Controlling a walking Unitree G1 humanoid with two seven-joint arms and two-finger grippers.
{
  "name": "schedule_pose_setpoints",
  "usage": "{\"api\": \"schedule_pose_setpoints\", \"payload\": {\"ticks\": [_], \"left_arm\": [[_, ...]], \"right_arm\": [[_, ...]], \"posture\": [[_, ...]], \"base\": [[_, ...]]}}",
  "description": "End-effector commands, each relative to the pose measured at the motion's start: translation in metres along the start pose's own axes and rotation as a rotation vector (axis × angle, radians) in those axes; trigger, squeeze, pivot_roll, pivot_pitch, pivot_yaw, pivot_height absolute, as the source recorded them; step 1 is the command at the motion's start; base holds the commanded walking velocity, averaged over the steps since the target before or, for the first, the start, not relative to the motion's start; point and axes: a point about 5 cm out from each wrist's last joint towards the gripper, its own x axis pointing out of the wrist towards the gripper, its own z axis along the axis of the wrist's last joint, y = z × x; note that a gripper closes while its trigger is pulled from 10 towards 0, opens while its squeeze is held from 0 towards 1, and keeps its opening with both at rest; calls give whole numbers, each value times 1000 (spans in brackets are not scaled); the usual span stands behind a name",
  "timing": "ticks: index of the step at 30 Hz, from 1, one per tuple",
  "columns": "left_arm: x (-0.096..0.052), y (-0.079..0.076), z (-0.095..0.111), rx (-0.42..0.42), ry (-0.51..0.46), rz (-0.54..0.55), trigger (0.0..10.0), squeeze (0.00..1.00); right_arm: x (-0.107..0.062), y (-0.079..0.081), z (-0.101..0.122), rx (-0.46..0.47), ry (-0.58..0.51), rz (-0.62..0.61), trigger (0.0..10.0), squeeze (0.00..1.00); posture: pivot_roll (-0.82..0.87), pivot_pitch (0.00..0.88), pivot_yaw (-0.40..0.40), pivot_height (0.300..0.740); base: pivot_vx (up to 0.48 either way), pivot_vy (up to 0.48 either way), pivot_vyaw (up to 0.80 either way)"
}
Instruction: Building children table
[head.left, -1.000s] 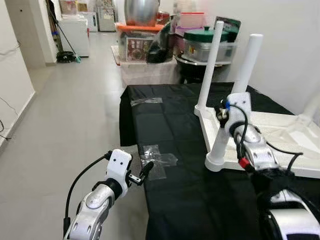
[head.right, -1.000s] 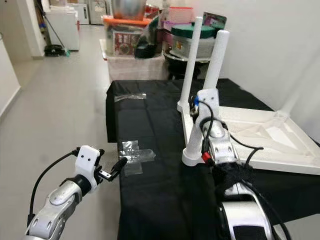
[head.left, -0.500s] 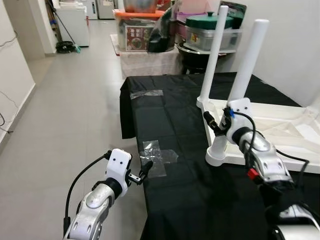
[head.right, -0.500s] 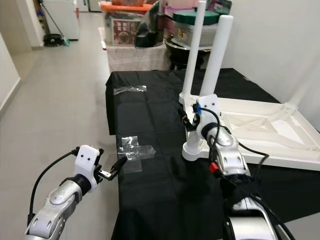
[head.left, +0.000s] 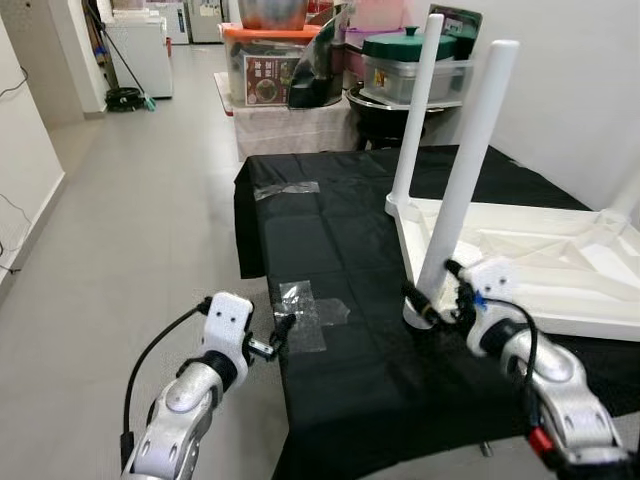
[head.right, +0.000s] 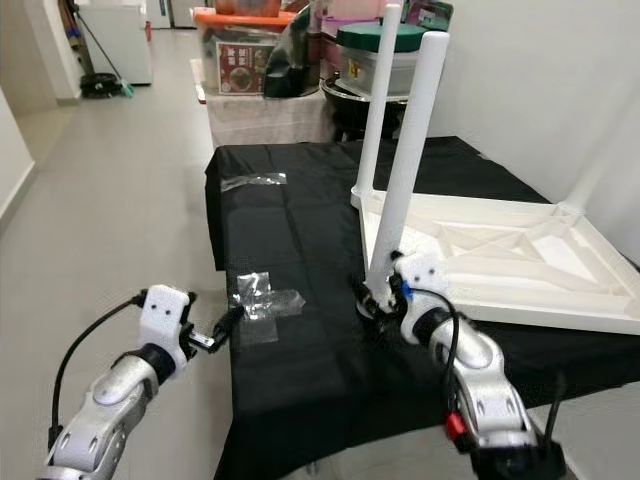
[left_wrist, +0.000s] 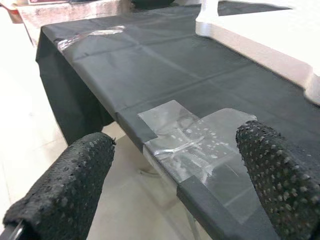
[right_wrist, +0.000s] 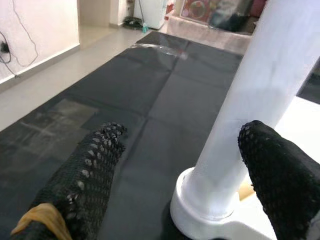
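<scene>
The upturned white children's table (head.left: 540, 255) lies on the black cloth (head.left: 340, 230), at 3 o'clock. The right gripper (head.left: 432, 298) gapes empty around its near leg (head.left: 462, 170). The left gripper (head.left: 280, 333), at 8 o'clock, gapes empty beside clear tape (head.left: 305, 312).

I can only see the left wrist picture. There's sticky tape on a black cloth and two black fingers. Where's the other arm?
Observer: The right gripper is down at the bottom of the near white table leg, fingers open on either side of it.
Operator: Is the table standing up?
Observer: No, the white table top lies upside down on the black cloth, with legs pointing up.
Operator: What's behind the table?
Observer: A pot with a green lid, among boxes by the wall.
</scene>
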Motion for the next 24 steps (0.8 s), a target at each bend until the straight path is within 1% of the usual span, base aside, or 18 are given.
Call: {"api": "schedule_pose_setpoints", "payload": {"ticks": [1,2,3,6,10,12,15,16,18,19,20,21,23,24], "left_arm": [[-1,-3,-3,-15,6,-4,10000,0],[-1,-3,-3,-15,6,-4,10000,0],[-2,-4,-3,-13,7,-2,10000,0],[-1,-3,-3,-11,6,6,10000,0],[-2,-2,-2,-7,7,11,10000,0],[-4,1,-4,-1,13,23,10000,0],[-5,2,-4,0,15,27,10000,0],[-5,3,-5,-2,16,34,10000,0],[-5,3,-5,-2,16,34,10000,0],[-5,2,-4,-9,7,34,10000,0],[-5,2,-3,-14,0,34,10000,0],[-5,2,-3,-14,0,34,10000,0],[-3,3,0,-22,-18,46,10000,0],[-3,3,0,-22,-18,46,10000,0]], "right_arm": [[1,9,-2,22,4,4,10000,0],[1,9,-2,22,4,4,10000,0],[1,13,-3,27,6,-11,10000,0],[4,17,-4,41,10,-32,10000,0],[5,19,-2,47,14,-32,10000,0],[-1,18,0,25,23,-4,10000,0],[-4,18,1,17,27,8,10000,0],[-10,23,3,1,20,75,10000,0],[-10,23,3,1,20,75,10000,0],[-17,32,6,-7,3,170,10000,0],[-22,39,9,-12,-11,238,10000,0],[-22,39,9,-12,-11,238,10000,0],[-18,39,6,8,3,173,10000,0],[-18,39,6,8,3,173,10000,0]], "posture": [[18,0,-26,740],[18,0,-26,740],[20,0,-27,740],[29,0,-32,740],[31,0,-36,740],[30,0,-36,740],[27,0,-34,740],[21,0,-29,740],[21,0,-29,740],[18,0,-27,740],[16,0,-24,740],[16,0,-24,740],[18,0,-24,740],[18,0,-24,740]], "base": [[0,0,0],[0,0,0],[0,0,0],[0,0,0],[0,0,0],[0,0,0],[0,0,0],[0,0,0],[0,0,0],[0,0,0],[0,0,0],[0,0,0],[0,0,0],[0,0,0]]}}
